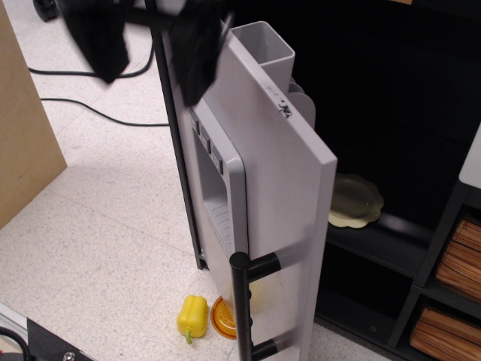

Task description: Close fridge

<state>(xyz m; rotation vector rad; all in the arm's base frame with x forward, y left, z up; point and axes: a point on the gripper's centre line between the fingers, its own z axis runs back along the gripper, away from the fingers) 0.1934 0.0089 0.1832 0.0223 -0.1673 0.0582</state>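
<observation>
Pincer [146, 41] hangs released at the door's [282, 203] top-left outer face, placed to push the fridge [391, 113] shut.

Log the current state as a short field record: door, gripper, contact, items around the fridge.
fridge door: ajar, not shut
gripper: blurred, fingers spread, outer side of the door near its top
contact: cannot tell
inside shelf: pale green plate
floor: yellow pepper, orange plate by the door's foot
</observation>
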